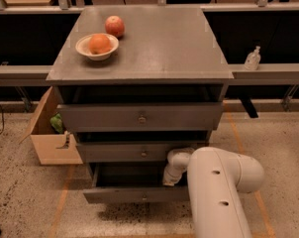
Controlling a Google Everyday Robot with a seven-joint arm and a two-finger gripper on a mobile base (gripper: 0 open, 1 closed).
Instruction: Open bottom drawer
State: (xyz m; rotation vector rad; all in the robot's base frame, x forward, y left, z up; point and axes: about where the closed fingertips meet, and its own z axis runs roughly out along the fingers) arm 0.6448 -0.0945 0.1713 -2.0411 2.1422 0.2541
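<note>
The grey cabinet (139, 58) has three drawers. The bottom drawer (129, 195) has the narrowest front and a small metal knob at its centre; it stands pulled out a little, with a dark gap above its front. The mid-width drawer (139, 152) and the widest top drawer (139, 117) are above it. My white arm (219, 192) reaches in from the lower right. My gripper (170, 175) is at the right part of the bottom drawer's opening, mostly hidden behind the wrist.
A white bowl with an orange (97, 45) and an apple (115, 26) sit on the cabinet top. A cardboard box (50, 133) stands on the floor to the left. A small bottle (252, 58) stands on the ledge at right.
</note>
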